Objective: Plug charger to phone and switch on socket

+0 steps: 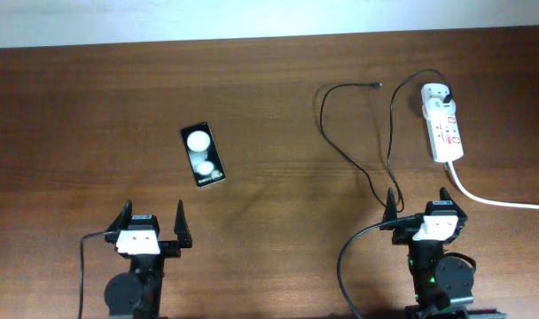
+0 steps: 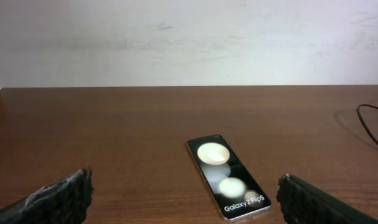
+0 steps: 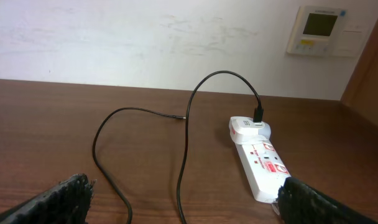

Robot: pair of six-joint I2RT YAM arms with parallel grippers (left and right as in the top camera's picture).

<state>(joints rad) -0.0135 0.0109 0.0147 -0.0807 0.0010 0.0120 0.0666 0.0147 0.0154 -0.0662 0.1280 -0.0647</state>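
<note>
Both tools are spread wide and hold nothing. The left tool (image 1: 153,213) hovers well above the wooden surface (image 1: 269,53), and the phone (image 1: 203,154) lies face up ahead of it, a little to its right, with nothing between them. The right tool (image 1: 418,202) has the socket (image 1: 444,128) ahead and to its right, its thick white cord (image 1: 491,199) trailing off to the right. The charger (image 1: 323,106) has its black plug (image 1: 450,92) seated in a white adapter (image 3: 248,129) at the socket's far end. From there the cable loops back to just beside the right tool's left finger (we cannot tell whether it touches), then curls away forward. Its connector tip (image 1: 378,85) lies loose ahead of the right tool, well apart from the phone. A wall panel (image 3: 319,30) hangs beyond the socket.
</note>
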